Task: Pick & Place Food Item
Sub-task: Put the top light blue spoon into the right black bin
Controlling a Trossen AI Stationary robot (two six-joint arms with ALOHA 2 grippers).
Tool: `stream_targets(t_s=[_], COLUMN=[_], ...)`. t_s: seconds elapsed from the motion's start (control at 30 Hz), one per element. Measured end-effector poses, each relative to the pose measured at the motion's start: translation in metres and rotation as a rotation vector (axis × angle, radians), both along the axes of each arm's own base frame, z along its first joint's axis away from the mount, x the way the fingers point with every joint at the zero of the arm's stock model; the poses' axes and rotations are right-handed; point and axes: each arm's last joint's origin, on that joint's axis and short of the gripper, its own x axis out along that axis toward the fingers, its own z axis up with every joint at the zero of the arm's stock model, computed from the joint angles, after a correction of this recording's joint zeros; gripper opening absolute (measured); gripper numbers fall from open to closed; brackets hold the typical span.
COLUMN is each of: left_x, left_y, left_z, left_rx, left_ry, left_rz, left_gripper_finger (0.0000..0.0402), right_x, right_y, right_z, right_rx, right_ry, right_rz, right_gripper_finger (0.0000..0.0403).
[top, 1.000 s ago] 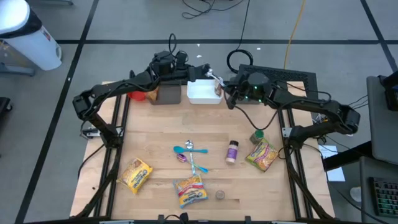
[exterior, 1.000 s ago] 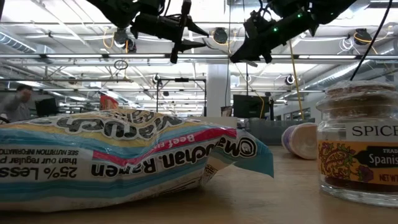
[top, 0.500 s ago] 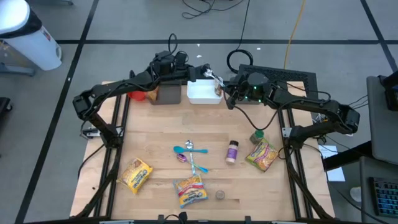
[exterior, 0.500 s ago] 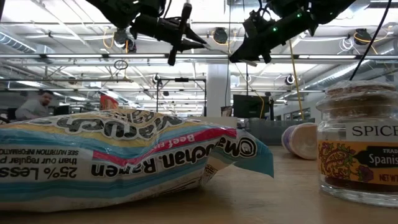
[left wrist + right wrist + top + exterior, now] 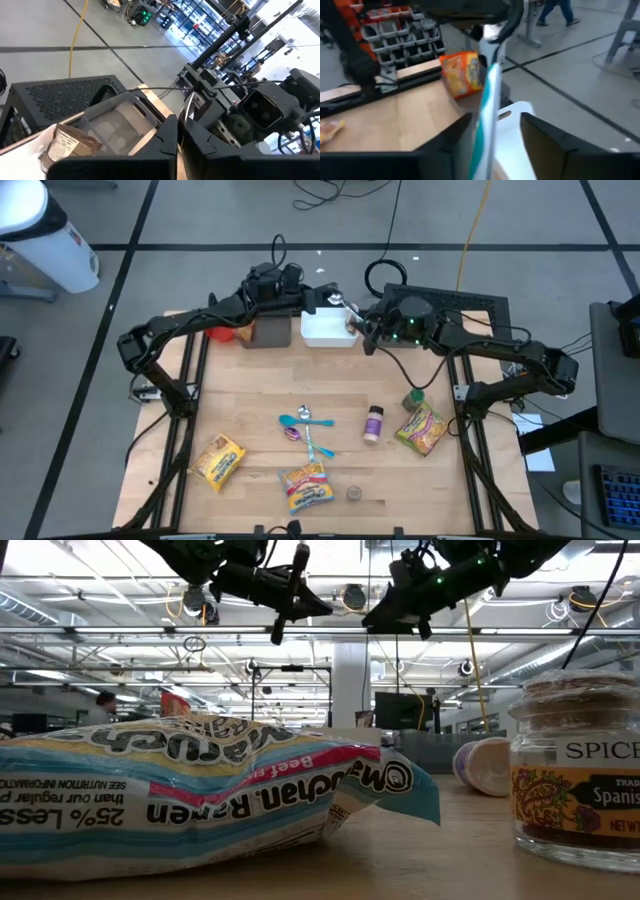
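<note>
While my left jaws are clenched on one end of the teal-and-white stick (image 5: pixel 487 100), my right jaws stand released, one on each side of it. The stick (image 5: pixel 341 303) is raised over the white tub (image 5: pixel 322 332) at the back of the counter (image 5: pixel 260 390).

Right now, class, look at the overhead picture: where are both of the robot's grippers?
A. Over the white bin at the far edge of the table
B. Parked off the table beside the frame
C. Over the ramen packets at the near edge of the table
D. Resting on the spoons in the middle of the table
A: in the high view the left gripper and right gripper meet over the white bin at the table's far edge.
</note>
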Motion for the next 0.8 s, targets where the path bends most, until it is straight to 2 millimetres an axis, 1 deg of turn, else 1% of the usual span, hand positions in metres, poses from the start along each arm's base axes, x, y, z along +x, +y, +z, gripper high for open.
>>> stream_targets(t_s=[0.1,0.17,0.3,0.43,0.6,0.67,0.8], left_x=[0.002,0.003,0.004,0.004,0.002,0.002,0.001], left_y=[-0.003,-0.004,-0.006,-0.005,-0.001,-0.001,0.0], left_z=[0.001,0.0,0.002,0.003,-0.003,0.003,0.013], left_rx=[0.009,0.008,-0.001,-0.047,-0.091,-0.083,-0.042], left_ry=[-0.001,0.003,-0.009,-0.028,0.039,0.053,0.059], left_rz=[0.008,0.02,0.056,0.127,0.228,0.252,0.275], left_gripper_finger=[0.001,0.0011,0.0006,0.0005,0.0004,0.0004,0.0004], right_x=[0.0,0.0,0.0,0.0,0.011,0.02,0.035], right_y=[-0.002,-0.003,-0.005,-0.005,-0.001,0.001,0.005], right_z=[0.009,0.019,0.039,0.06,0.073,0.074,0.073], right_rx=[-0.049,-0.107,-0.228,-0.298,-0.424,-0.453,-0.449], right_ry=[0.031,0.058,0.13,0.176,0.348,0.386,0.39], right_rz=[-0.046,-0.083,-0.125,-0.111,-0.165,-0.147,-0.102], right_gripper_finger=[0.0198,0.0208,0.021,0.0202,0.0202,0.0204,0.0205])
